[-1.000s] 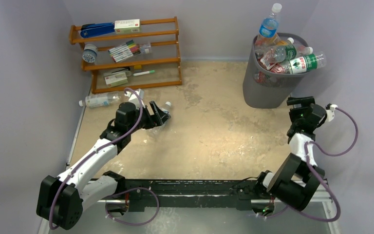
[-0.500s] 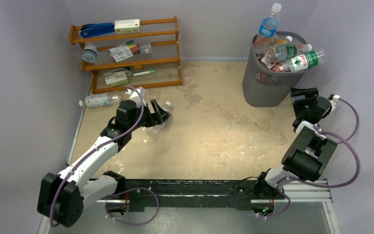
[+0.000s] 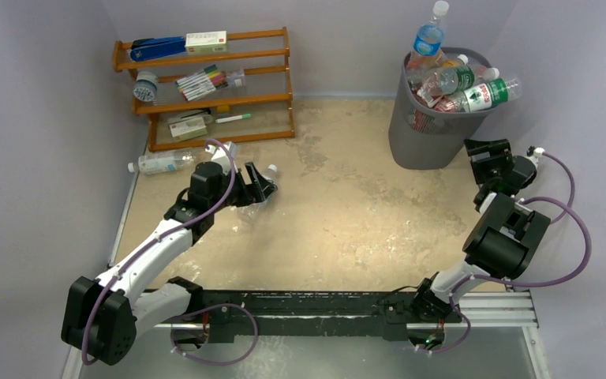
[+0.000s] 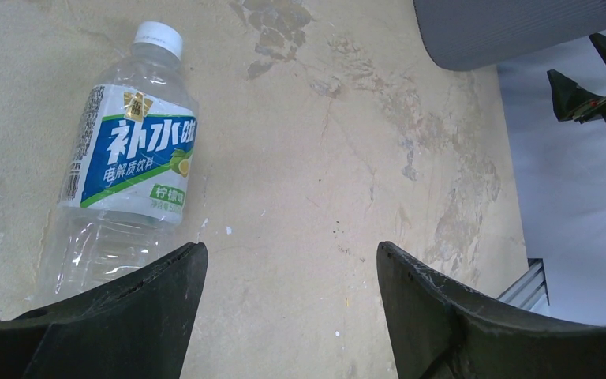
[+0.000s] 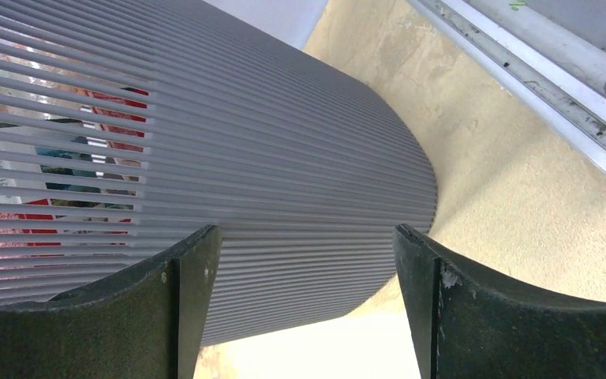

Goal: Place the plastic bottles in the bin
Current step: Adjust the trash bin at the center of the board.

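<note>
The bin (image 3: 430,134) stands at the back right, heaped with several plastic bottles (image 3: 473,95); a blue-labelled one (image 3: 428,35) sticks up above its rim. A clear bottle with a blue label and white cap (image 4: 130,158) lies on the table just left of my left gripper (image 4: 290,260), which is open with only bare table between its fingers. From above, that bottle (image 3: 264,175) lies at the left gripper (image 3: 262,189). Another clear bottle (image 3: 158,163) lies by the left wall. My right gripper (image 5: 306,237) is open, close against the bin's wall (image 5: 245,158), holding nothing.
A brown wooden shelf rack (image 3: 205,87) at the back left holds markers, a blue stapler and small boxes. Walls close the table in on the left, back and right. The rail with the arm bases (image 3: 323,304) runs along the near edge.
The right arm has raised its elbow and swung its gripper toward the bin. The bin has shifted a little left and back. The left arm and its bottle have not moved.
</note>
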